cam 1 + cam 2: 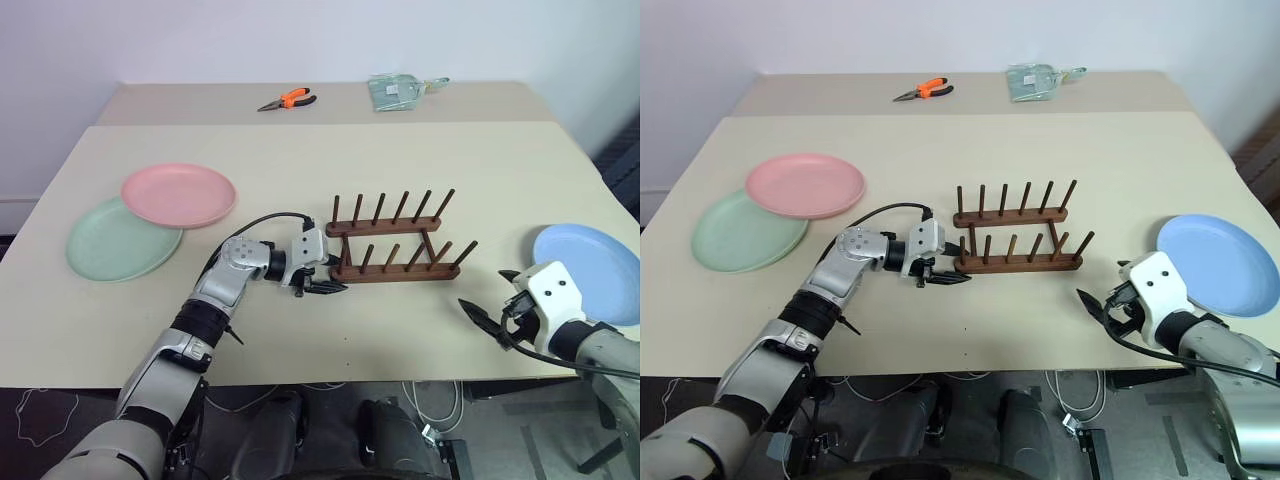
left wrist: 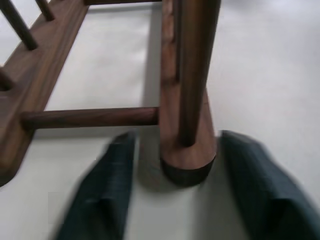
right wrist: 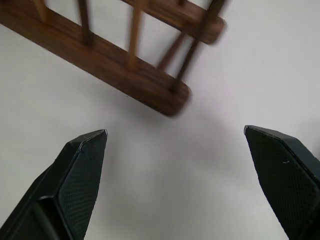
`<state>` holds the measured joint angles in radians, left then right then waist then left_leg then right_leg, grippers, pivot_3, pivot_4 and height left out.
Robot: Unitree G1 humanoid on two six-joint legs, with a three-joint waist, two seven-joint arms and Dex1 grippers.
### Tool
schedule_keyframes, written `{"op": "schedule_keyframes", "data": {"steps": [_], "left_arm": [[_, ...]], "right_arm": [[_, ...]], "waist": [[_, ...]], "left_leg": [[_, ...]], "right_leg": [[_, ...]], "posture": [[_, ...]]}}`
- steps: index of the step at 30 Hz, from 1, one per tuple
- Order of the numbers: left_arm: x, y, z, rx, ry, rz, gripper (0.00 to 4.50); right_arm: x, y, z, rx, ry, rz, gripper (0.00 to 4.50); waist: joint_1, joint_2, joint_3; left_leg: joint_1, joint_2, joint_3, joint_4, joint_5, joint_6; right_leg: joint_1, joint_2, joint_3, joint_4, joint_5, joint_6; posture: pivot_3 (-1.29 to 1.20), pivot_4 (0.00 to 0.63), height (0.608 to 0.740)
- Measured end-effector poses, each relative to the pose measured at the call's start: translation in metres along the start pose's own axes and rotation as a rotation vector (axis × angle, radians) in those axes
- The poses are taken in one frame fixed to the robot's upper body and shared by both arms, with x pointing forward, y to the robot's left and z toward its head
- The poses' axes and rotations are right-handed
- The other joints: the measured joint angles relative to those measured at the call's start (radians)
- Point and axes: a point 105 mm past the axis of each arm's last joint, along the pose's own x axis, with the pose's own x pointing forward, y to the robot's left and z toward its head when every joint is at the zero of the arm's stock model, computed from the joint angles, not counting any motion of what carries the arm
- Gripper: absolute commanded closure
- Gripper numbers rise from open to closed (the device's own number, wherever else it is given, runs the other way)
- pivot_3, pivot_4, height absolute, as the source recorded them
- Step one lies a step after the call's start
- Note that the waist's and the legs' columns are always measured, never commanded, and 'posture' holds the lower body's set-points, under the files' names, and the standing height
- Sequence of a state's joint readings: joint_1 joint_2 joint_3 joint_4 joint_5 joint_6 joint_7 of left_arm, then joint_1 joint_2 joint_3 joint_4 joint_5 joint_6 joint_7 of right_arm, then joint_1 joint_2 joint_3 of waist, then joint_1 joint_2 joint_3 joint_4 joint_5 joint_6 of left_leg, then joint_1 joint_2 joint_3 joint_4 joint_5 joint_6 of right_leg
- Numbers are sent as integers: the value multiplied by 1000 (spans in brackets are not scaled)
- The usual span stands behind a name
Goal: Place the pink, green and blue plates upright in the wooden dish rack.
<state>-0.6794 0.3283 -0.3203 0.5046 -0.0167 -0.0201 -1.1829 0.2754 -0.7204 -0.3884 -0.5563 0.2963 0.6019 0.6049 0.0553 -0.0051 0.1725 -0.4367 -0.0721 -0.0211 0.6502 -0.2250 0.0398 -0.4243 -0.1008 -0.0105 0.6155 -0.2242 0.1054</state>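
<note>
**Wooden rack steadied at its end, all three plates still flat**

Black fingers of the right tool (image 1: 487,303) are spread wide and empty over bare table (image 1: 400,330), nearest the front edge, just left of the blue plate (image 1: 590,262), which lies flat at the right side. The fingers point away from this plate, toward the right end of the rack.

A little farther in, the left tool (image 1: 322,286) is laid low on the table and pointed at the near rail of the wooden dish rack (image 1: 395,240). In the left wrist view its fingers (image 2: 107,192) are seen partly open, one on each side of the rounded rail end, with a gap to the wood on both sides; nothing is gripped. The rack is probably being lined up or braced here so that it does not slide when a plate is pushed between the pegs.

No plate has been racked. The pink plate (image 1: 178,194) is rested partly on the green plate (image 1: 118,243) at the left, well apart from the rack, so the pink one would have to be lifted first.

Farthest away, orange-handled pliers (image 1: 287,100) and a small greenish packet (image 1: 397,91) are left by the wall, clear of the work.
</note>
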Motion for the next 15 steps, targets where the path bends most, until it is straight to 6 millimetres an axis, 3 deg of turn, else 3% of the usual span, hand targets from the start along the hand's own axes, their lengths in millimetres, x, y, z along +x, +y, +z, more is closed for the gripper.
{"op": "schedule_keyframes", "data": {"steps": [2, 4, 9, 11, 15], "left_arm": [[-5, -1, -2, -2, 13, 7, 1836], [-17, -3, -7, -25, 31, 37, 2399], [-54, -25, -22, -132, 70, 68, 4500], [-53, -34, -22, -151, 70, 68, 4500], [-41, -42, -16, -176, 52, 119, 4500]], "right_arm": [[-1, 0, -1, -6, 3, 9, 255], [-1, 4, -3, -3, 8, 29, 737], [7, 19, -12, -1, 42, 89, 3296], [12, 25, -15, -7, 55, 110, 4274], [27, 33, -10, -9, 29, 133, 4401]], "waist": [[-13, 0, 0], [-26, 0, 0], [-57, 2, -1], [-52, 3, -2], [-36, 3, -2]], "left_leg": [[0, 1, 0, 0, 0, 0], [1, 1, 0, -1, 0, 0], [5, 3, 0, -3, 0, 0], [6, 2, 0, -3, 0, 0], [6, 1, 0, -2, -1, -1]], "right_leg": [[0, 0, 0, 0, 0, 0], [0, 1, 1, 1, 0, 0], [1, 2, 2, 2, 0, -1], [3, 1, 2, 1, 0, -1], [4, -1, 1, -1, -1, -1]], "posture": [[0, 150, 719], [0, 150, 719], [0, 150, 719], [0, 150, 719], [0, 150, 719]]}}
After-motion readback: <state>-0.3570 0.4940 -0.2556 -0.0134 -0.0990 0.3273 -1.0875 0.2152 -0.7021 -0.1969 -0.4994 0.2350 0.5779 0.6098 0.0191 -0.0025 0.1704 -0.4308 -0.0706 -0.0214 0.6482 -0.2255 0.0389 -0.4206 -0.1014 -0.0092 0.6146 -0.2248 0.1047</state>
